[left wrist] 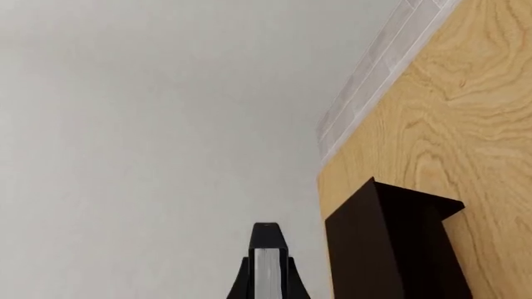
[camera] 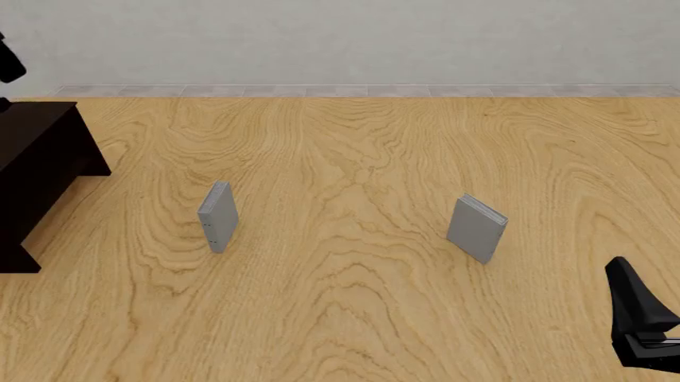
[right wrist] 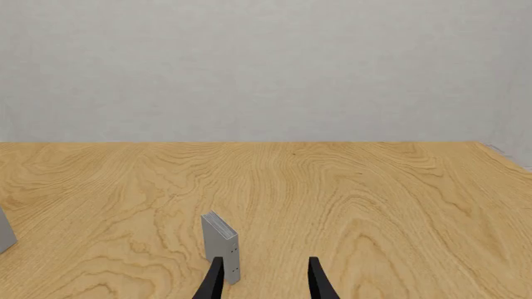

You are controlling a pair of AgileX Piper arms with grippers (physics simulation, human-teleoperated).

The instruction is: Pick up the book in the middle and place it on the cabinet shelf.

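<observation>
In the left wrist view the book (left wrist: 268, 265), light grey, stands upright between the fingers of my left gripper (left wrist: 268, 288), which is shut on it. The dark cabinet shelf (left wrist: 390, 249) lies just beside and below the book. In the front view the cabinet shelf (camera: 37, 159) sits at the far left, and only a black bit of the left arm (camera: 6, 64) shows above it at the frame edge. My right gripper (right wrist: 266, 280) is open and empty, low at the near right (camera: 638, 318).
Two thin light-grey books stand on the wooden table: one left of centre (camera: 218, 216), one right of centre (camera: 476, 228). The right one (right wrist: 221, 246) stands just ahead of my right gripper's left finger. A pale wall runs behind the table's far edge.
</observation>
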